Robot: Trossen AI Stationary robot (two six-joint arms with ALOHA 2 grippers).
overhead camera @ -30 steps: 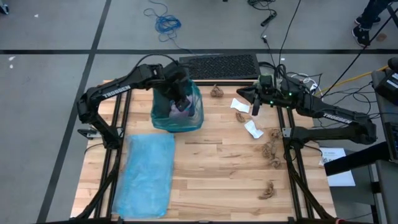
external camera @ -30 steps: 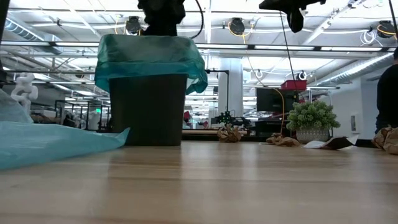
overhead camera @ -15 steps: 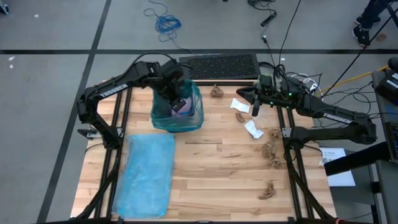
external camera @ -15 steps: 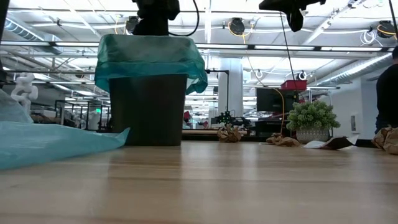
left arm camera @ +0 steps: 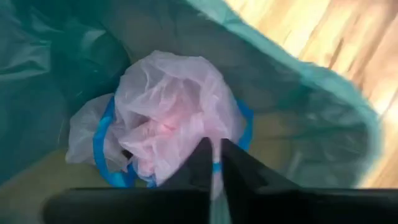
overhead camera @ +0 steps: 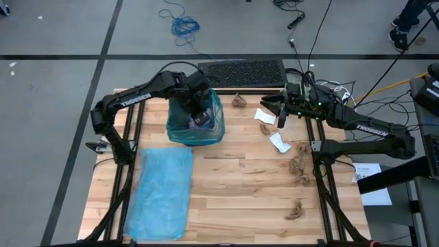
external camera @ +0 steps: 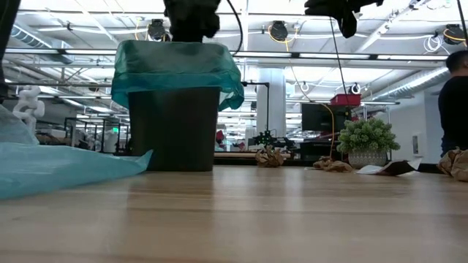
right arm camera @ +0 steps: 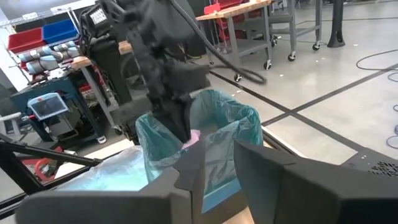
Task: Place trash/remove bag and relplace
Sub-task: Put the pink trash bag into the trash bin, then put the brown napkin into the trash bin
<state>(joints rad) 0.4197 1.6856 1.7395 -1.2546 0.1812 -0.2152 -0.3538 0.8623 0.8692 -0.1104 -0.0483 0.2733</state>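
Around the bin: flat blue bag (overhead camera: 163, 190) lay spread on the wooden counter (overhead camera: 240, 185), just in front of the bin; black mat (overhead camera: 241, 73) at the counter's far edge; small potted plant (external camera: 367, 143) seen in the low view toward the right.
In the way: left arm (overhead camera: 134, 98) reached over the bin's mouth, covering part of the opening from above.
Bin: dark bin (external camera: 174, 129) lined with a teal bag (external camera: 178, 67) folded over its rim, stood upright at the far left of the counter.
Bin contents: lilac-pink piece (left arm camera: 173, 112) sat inside on the liner, with a blue-edged pale scrap under it.
Left pincer: (left arm camera: 213, 165) down inside the bin, fingers drawn nearly together, a thin edge of the pink piece between the tips.
Right pincer: (overhead camera: 281, 114) hung above the counter's far right, well apart from the bin; fingers slightly parted, nothing between them.
Trash outside: brown paper wads (overhead camera: 300, 168) and white scraps (overhead camera: 279, 143) scattered on the right side of the counter; one brown wad (overhead camera: 239, 100) near the mat.
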